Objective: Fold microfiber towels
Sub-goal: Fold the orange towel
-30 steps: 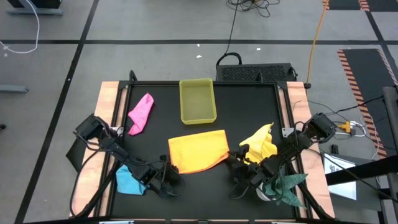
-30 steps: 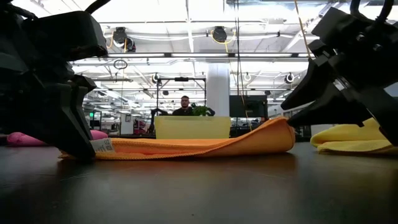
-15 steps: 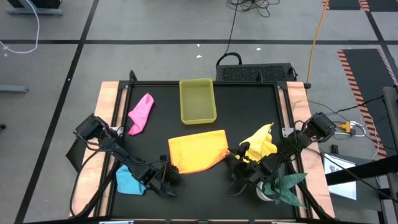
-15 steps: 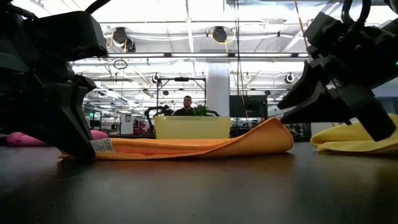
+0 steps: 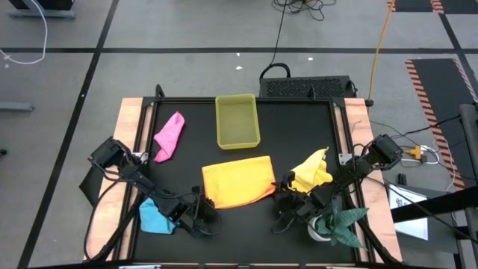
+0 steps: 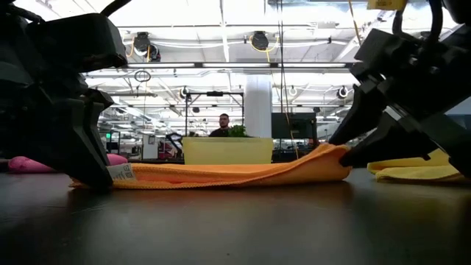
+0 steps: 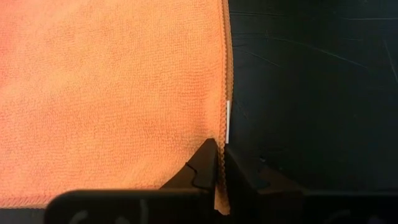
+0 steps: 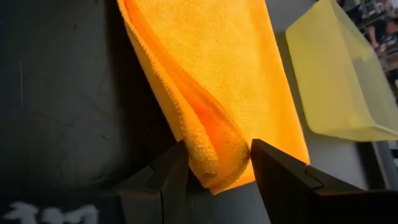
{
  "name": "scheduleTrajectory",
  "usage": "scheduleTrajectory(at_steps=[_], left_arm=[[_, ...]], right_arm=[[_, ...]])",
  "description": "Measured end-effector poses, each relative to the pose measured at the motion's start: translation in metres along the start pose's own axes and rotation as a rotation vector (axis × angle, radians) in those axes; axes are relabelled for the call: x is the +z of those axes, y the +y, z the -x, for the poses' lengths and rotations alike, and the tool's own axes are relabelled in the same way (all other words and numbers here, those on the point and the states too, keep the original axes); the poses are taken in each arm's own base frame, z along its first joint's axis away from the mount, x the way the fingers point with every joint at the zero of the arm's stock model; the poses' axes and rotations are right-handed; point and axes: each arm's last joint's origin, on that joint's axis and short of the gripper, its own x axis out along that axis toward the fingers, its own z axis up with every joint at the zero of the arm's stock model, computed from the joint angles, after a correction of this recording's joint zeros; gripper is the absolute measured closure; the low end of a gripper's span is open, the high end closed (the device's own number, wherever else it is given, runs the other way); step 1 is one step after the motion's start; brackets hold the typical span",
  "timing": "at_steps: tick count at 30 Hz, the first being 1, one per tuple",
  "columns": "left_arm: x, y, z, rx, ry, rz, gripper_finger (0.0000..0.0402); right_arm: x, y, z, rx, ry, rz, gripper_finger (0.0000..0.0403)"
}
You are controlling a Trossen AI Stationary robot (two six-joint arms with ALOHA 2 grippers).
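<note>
The orange towel (image 5: 237, 181) lies doubled over on the black table top, mid-table. My left gripper (image 7: 219, 169) is shut on the towel's near left corner (image 5: 205, 203). My right gripper (image 8: 214, 171) is open at the near right corner (image 5: 273, 193), one finger on each side of the towel's rounded fold. A yellow towel (image 5: 312, 173) lies crumpled just right of it. The pink towel (image 5: 169, 136) lies far left. The light blue one (image 5: 155, 217) sits near left, beside my left arm. My left gripper pinches the orange towel's hemmed edge (image 7: 219, 146) between its two fingers, just below the white tag (image 7: 227, 121). The fingers slant down from the near left. The towel lies flat and slack on the table beyond them. My right gripper straddles the fold's end (image 8: 211, 163). Whether its fingers (image 8: 171, 171) touch the cloth, I cannot tell.
A translucent yellow tray (image 5: 237, 121) stands at the far middle of the table. A green-leaved plant in a white pot stands at the near right corner by my right arm. Bare black surface lies between the orange towel and the near edge.
My right gripper has gone toward the table's left and turned a little, so its open fingers now stand around the right end of the orange towel's fold. The towel has not moved.
</note>
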Motion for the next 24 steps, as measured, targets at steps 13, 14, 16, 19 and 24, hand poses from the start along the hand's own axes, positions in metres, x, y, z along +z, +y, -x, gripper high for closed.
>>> scheduleTrajectory(at_steps=[13,14,16,19,24], left_arm=[[0.0000,0.0000,0.0000,0.000,0.000,0.001,0.0371],[0.0000,0.0000,0.0000,0.000,0.000,0.001,0.0371],[0.0000,0.0000,0.0000,0.000,0.000,0.002,0.0371],[0.0000,0.0000,0.0000,0.000,0.000,0.004,0.0371],[0.0000,0.0000,0.0000,0.000,0.000,0.004,0.0371]], right_arm=[[0.0074,-0.0045,-0.0005,-0.144,-0.064,-0.062,0.0237],[0.0074,-0.0047,-0.0006,-0.145,-0.064,-0.068,0.0237],[0.0073,-0.0049,-0.0008,-0.145,-0.064,-0.085,0.0237],[0.0073,-0.0049,-0.0009,-0.144,-0.065,-0.118,0.0237],[0.0064,-0.0070,-0.0037,-0.135,-0.054,-0.184,0.0246]])
